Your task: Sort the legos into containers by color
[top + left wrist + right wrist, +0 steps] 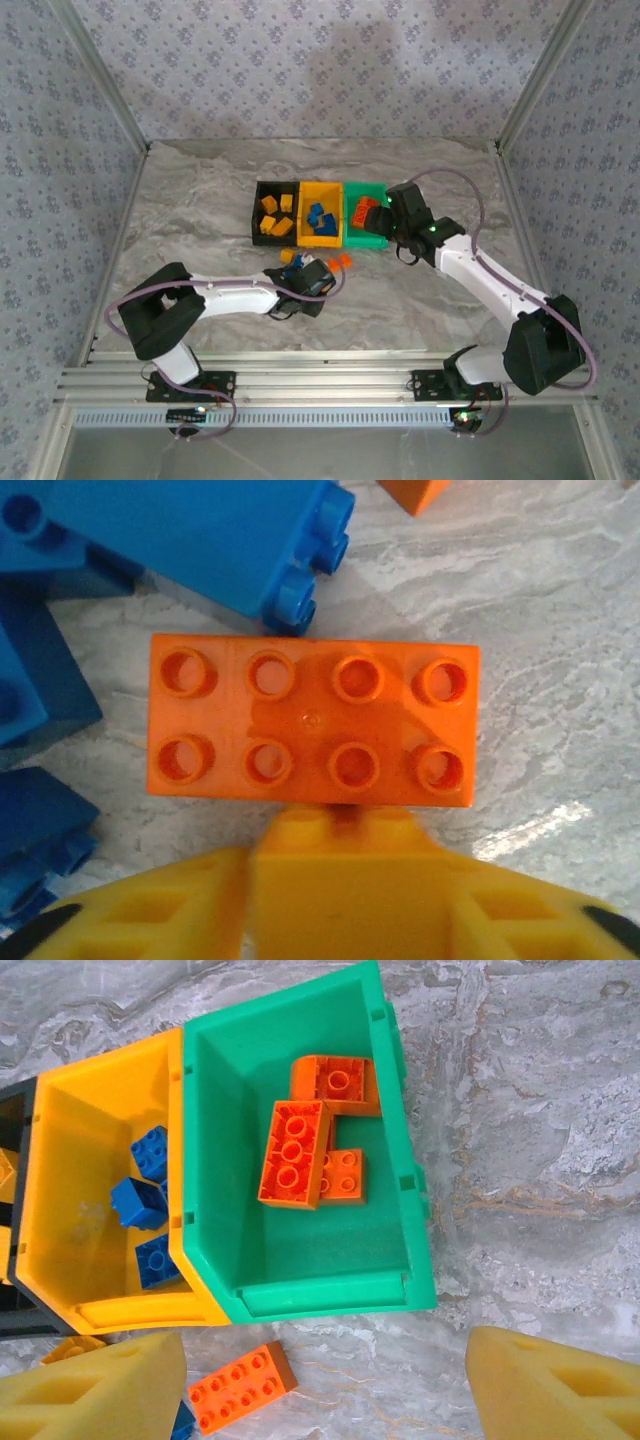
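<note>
Foam fingers (150, 920) of the L gripper (345, 905) fill the near edge of the L wrist view. They stand narrow w/ a yellow brick (345, 845) pinched btw them, as far as I can judge. Brick & foam are nearly the same colour, so some doubt.

Just beyond it an orange 2x4 (313, 723) lies studs-up on the table (560, 680), touching or almost touching the yellow brick. Loose blue bricks (200, 530) lie left & far of it. An orange corner (410, 490) pokes in at the far edge.

R gripper (325, 1370) hangs over the table just near of the green bin (330, 1250), fingers wide apart, nothing btw them.

Bins stand in a row at mid-table, touching side to side:
- black bin (258, 212), left: several yellow pieces (272, 215)
- yellow bin (80, 1160), middle: blue pieces (140, 1200)
- green bin, right: three orange pieces (295, 1150)

Progress, my guess: well past half, colours kept apart so far. What's left is the small loose pile just near of the bins.
- yellow brick in the L grip prob. goes to the black bin
- orange 2x4 & the orange corner piece go to green
- loose blues go to the yellow bin

Exact count of the leftovers is hard to tell, since the L arm covers part of the pile from above.
</note>
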You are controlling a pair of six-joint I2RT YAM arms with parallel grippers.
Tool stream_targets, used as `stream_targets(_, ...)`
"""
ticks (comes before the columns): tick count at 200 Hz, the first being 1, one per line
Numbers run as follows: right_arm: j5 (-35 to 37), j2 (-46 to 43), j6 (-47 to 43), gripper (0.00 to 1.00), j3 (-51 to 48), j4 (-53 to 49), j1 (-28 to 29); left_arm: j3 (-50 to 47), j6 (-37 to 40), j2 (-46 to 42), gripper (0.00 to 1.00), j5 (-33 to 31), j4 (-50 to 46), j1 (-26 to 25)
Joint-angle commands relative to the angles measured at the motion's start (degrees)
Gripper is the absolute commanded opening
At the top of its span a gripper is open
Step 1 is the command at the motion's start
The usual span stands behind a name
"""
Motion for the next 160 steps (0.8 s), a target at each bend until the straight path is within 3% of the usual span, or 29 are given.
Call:
stream_targets(1,0.87,-1.34,1.11,0.76,-1.24,-0.34,-0.45,1.45,-0.08,-0.31,0.39,0.01,-0.27,-1.24)
stream_targets(19,0.99,-2.02,1.13,0.76,-1.82,-0.09,-0.47,0.82,-0.94,-2.83,0.3,-0.31,-1.42,-2.42)
stream_targets(64,0.54,-3.4,2.34,0.76,-4.93,1.31,-0.12,-1.01,-3.15,-15.26,0.27,-1.19,-4.4,-1.86)
stream_targets(80,0.51,-3.88,2.83,0.76,-6.51,1.79,0.46,-0.22,-2.26,-20.02,0.27,-0.98,-5.49,2.2)
stream_targets(104,0.68,-4.58,3.59,0.76,-8.48,1.98,1.41,2.71,-0.09,-22.16,0.26,1.78,-4.86,12.11)
stream_targets(129,0.87,-5.02,4.25,0.76,-10.04,1.81,2.24,8.0,1.97,-16.5,0.25,4.37,-2.61,21.44)
stream_targets(160,2.19,-6.62,5.24,0.76,-12.16,1.37,3.86,16.79,3.72,-5.89,0.25,4.41,-1.16,27.3)
